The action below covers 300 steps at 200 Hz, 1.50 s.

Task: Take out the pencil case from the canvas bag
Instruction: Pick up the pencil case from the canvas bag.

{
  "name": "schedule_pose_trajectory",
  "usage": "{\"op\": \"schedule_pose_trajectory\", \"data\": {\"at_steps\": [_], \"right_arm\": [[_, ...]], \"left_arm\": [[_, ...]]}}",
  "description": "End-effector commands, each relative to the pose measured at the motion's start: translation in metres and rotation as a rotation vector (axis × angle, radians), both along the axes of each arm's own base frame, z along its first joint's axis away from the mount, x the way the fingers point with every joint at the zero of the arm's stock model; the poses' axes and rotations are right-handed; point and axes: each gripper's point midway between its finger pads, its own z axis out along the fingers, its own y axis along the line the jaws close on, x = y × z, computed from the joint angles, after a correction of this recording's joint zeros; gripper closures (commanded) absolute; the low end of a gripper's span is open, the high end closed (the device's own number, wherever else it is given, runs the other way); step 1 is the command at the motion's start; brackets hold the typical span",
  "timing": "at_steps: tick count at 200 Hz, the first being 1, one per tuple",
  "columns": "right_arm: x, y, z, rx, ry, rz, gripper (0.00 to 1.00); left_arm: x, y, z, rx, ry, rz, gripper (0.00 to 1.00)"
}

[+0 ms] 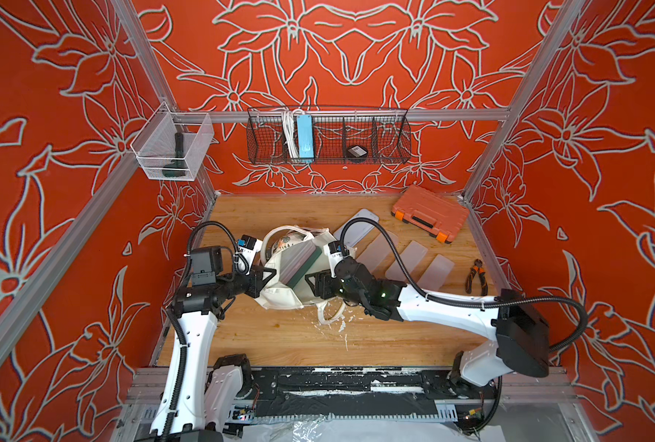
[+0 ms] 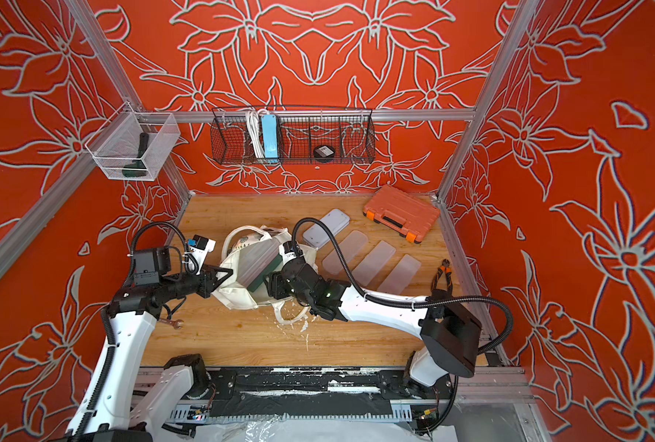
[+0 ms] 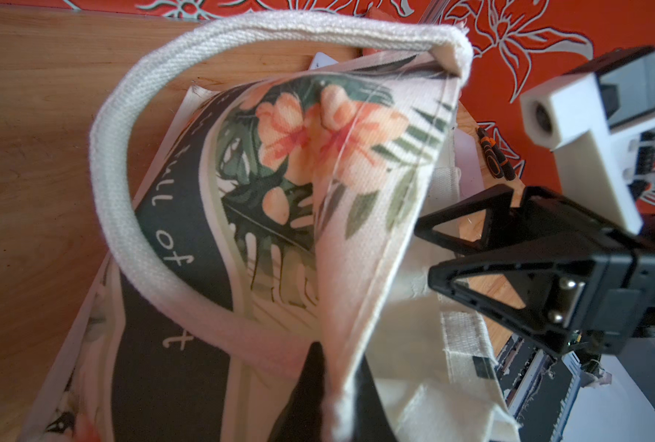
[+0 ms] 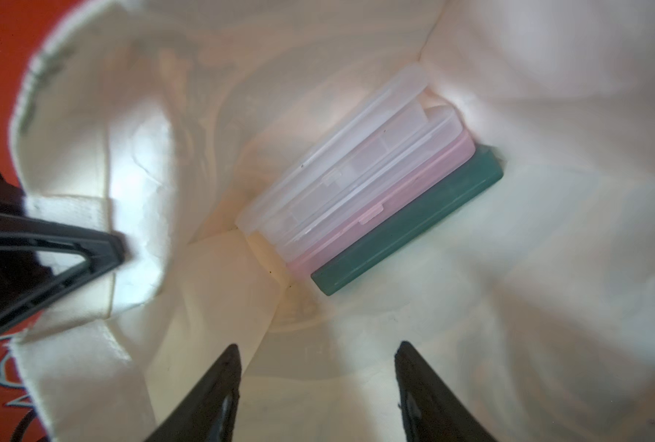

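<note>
Reaching into the canvas bag (image 1: 280, 300) lying centrally on the surface (image 1: 280, 344), whose rim the left pincer (image 1: 268, 277) clamps open, the right pincer (image 4: 318, 346) hangs parted and empty short of the stacked pencil cases (image 4: 356, 191) deep inside, likely needing to advance and clench one.

Only readable stuff sits on bag (image 3: 337, 153), left wrist view. White script on dark band (image 3: 207, 248) says "...ull of", start of word unclear. Lower on same dark print, 1 more letter, looks like "t". White label on black puck (image 1: 355, 152) (image 2: 323, 152) in wire basket (image 1: 391, 141), both top views: too small to read.
</note>
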Motion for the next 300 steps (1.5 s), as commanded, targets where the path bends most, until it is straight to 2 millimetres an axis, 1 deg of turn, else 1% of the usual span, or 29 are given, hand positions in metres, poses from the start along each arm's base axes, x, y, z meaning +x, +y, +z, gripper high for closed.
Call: {"op": "schedule_pose_trajectory", "data": {"at_steps": [1,27,62,110,137,149,170,186,222,254,277,300], "right_arm": [[-0.007,0.018,-0.008,0.004,0.013,0.026,0.37],[-0.013,0.028,-0.031,-0.017,0.057,0.036,0.37],[-0.017,0.04,-0.052,-0.031,0.103,0.043,0.38],[-0.015,0.051,-0.075,-0.007,0.182,0.0,0.38],[-0.012,0.06,-0.087,0.059,0.245,-0.046,0.38],[-0.012,0.072,-0.084,0.133,0.251,-0.021,0.38],[-0.007,0.075,-0.086,0.196,0.274,-0.066,0.38],[0.0,0.072,-0.082,0.224,0.274,-0.121,0.37],[0.016,0.061,-0.065,0.311,0.26,-0.25,0.36],[0.027,0.052,-0.061,0.391,0.298,-0.373,0.35],[0.032,0.053,-0.059,0.459,0.327,-0.424,0.34],[0.036,0.06,-0.055,0.49,0.35,-0.438,0.33]], "left_arm": [[-0.004,-0.002,0.007,-0.001,-0.002,-0.012,1.0],[-0.002,-0.002,0.015,0.008,-0.022,-0.018,1.0],[-0.004,-0.002,0.025,0.028,-0.05,-0.027,1.0],[-0.012,-0.005,0.032,0.044,-0.075,-0.049,1.0],[-0.017,-0.007,0.038,0.064,-0.114,-0.077,1.0],[-0.022,-0.012,0.042,0.066,-0.134,-0.115,1.0],[-0.028,-0.018,0.043,0.063,-0.166,-0.164,1.0],[-0.032,-0.021,0.044,0.07,-0.197,-0.198,1.0],[-0.043,-0.028,0.046,0.12,-0.284,-0.289,1.0],[-0.05,-0.031,0.046,0.163,-0.336,-0.343,1.0],[-0.055,-0.033,0.047,0.188,-0.368,-0.383,1.0],[-0.058,-0.034,0.047,0.21,-0.394,-0.404,1.0]]}}
